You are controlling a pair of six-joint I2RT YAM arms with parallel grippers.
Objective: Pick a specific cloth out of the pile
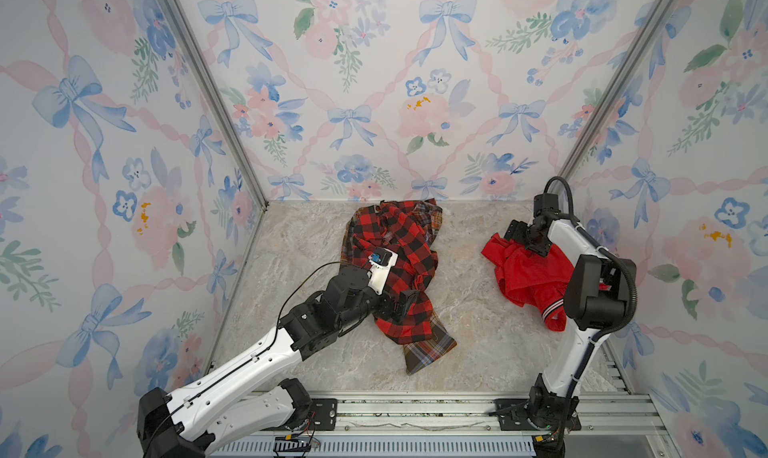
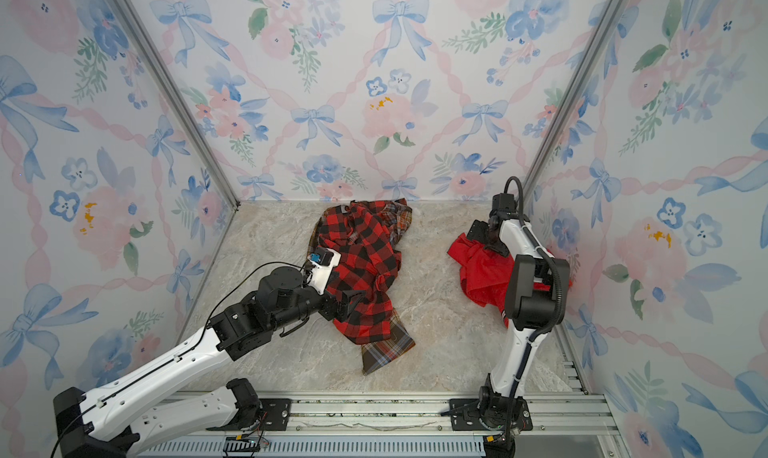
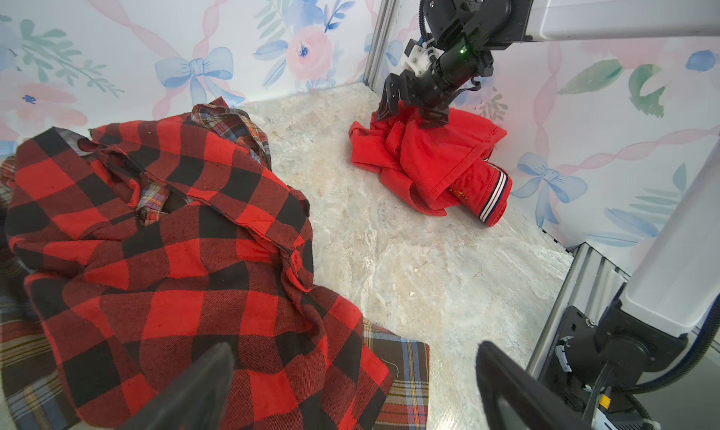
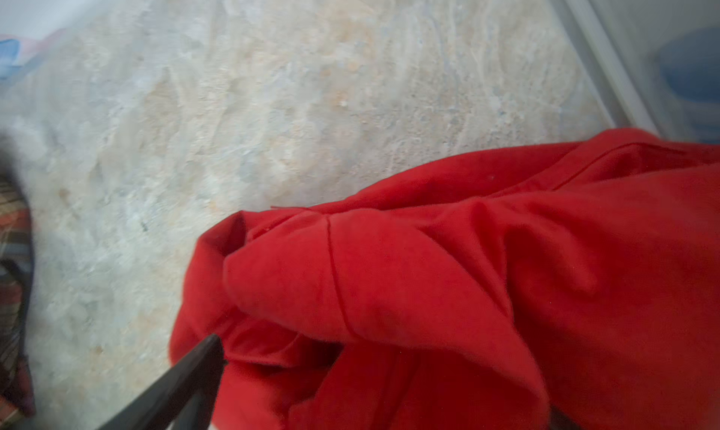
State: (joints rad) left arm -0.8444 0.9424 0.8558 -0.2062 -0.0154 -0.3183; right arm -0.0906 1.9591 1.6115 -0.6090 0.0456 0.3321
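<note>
Jacket (image 3: 428,163) lies well apart from the pile (image 3: 156,252), directly beneath your right gripper (image 3: 409,116), jaws spread astride it; left gripper (image 3: 352,365), spread too, hovers over the pile.

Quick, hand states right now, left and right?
Left hand: open, empty, over the pile.
Right hand: open, down on the cloth.

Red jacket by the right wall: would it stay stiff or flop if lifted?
Probably floppy: the red jacket lies crumpled in soft folds. Likely light, as its fabric looks thin. The striped cuff might dangle.
</note>
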